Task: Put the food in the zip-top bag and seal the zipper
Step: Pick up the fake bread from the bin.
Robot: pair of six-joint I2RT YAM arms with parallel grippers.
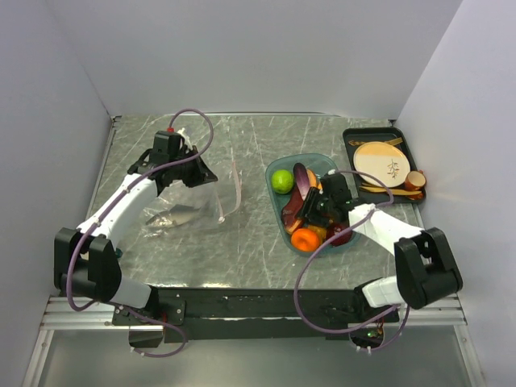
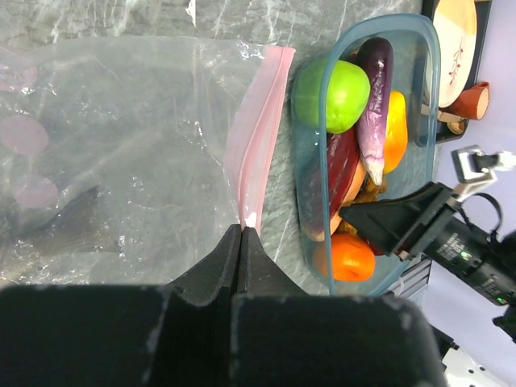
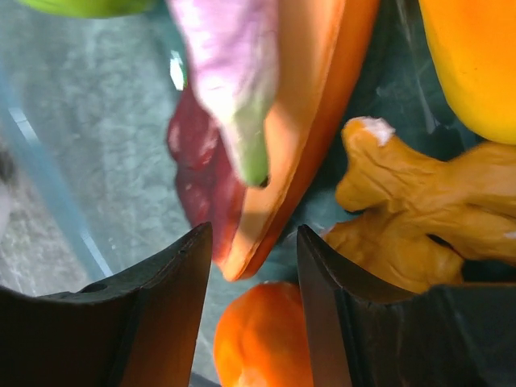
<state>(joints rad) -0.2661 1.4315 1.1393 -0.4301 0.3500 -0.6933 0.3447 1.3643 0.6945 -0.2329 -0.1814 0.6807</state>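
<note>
My left hand (image 2: 242, 235) is pressed together on one end of the thin pale pink zipper strip (image 2: 260, 121) of the clear, crinkly plastic bag (image 2: 121, 153). The bag lies on the grey marbled desk (image 1: 242, 250), to the left of the teal translucent tray (image 2: 324, 205). Its mouth faces the tray, and the strip's long axis runs alongside the tray's long side, just beside it.

The toy food lies in the tray. My right hand (image 3: 254, 242) is down among it with the fingers apart, astride the near tip of the long brown-red slice with an orange rim (image 3: 314, 121). That tip sits closer to one finger, and a dark gap shows beside the other. The slice's long axis follows the tray's length, and its end points toward my hand. The pale purple piece (image 3: 226, 72) rests on it, slanting the other way. The round orange fruit (image 3: 258, 339) is just under my fingertips, with the knobbly yellow-brown bit (image 3: 419, 218) next to it. The round green lime (image 1: 282, 181) sits at the tray's far end.
</note>
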